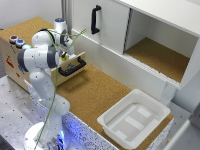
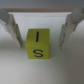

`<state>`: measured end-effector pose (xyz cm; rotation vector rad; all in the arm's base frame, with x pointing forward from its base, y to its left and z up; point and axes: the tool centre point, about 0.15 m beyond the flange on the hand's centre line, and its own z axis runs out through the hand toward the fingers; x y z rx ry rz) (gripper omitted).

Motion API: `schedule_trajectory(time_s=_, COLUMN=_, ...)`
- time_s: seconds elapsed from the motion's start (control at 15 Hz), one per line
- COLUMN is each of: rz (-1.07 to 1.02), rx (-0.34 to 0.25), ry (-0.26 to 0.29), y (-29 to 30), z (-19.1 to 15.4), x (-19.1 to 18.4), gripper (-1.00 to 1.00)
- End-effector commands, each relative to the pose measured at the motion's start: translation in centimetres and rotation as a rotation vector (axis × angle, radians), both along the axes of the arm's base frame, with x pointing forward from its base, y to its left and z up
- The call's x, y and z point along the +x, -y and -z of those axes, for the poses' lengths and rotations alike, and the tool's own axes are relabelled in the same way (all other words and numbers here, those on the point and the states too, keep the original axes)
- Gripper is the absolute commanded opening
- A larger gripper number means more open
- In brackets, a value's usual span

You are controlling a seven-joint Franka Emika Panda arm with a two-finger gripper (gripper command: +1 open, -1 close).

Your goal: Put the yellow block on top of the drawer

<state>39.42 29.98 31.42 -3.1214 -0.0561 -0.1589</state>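
Note:
The yellow block has black marks on its top face and lies on a pale surface in the wrist view. It sits between the two fingers of my gripper, which is open, with a gap on each side of the block. In the exterior view the yellow block is a small spot under my gripper, just over the pulled-out tray with the black handle. The drawer is a wooden box with a cork top at the exterior view's left. My arm hides part of its front.
Small coloured buttons sit on the unit's near corner. A white plastic tub stands on the cork counter at the exterior view's lower right. A large white cabinet with a vertical black handle and an open compartment rises behind.

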Motion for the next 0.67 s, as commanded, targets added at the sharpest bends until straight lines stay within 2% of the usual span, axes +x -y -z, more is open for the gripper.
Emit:
schedule_trajectory(time_s=0.0, rz=0.048, rx=-0.040, ry=-0.027, y=-0.5, z=-0.8, x=0.2, gripper=-1.00)
schedule_trajectory(time_s=0.2, rz=0.066, rx=-0.017, ry=-0.001, y=-0.1, z=-2.1, x=-1.7, gripper=-1.00)
schedule_trajectory(time_s=0.4, rz=0.079, rx=0.006, ry=0.050, y=0.5, z=-4.6, x=-2.5, gripper=-1.00)
schedule_trajectory(time_s=0.6, rz=0.033, rx=0.020, ry=0.153, y=0.0, z=-9.5, x=-2.4, gripper=-1.00)
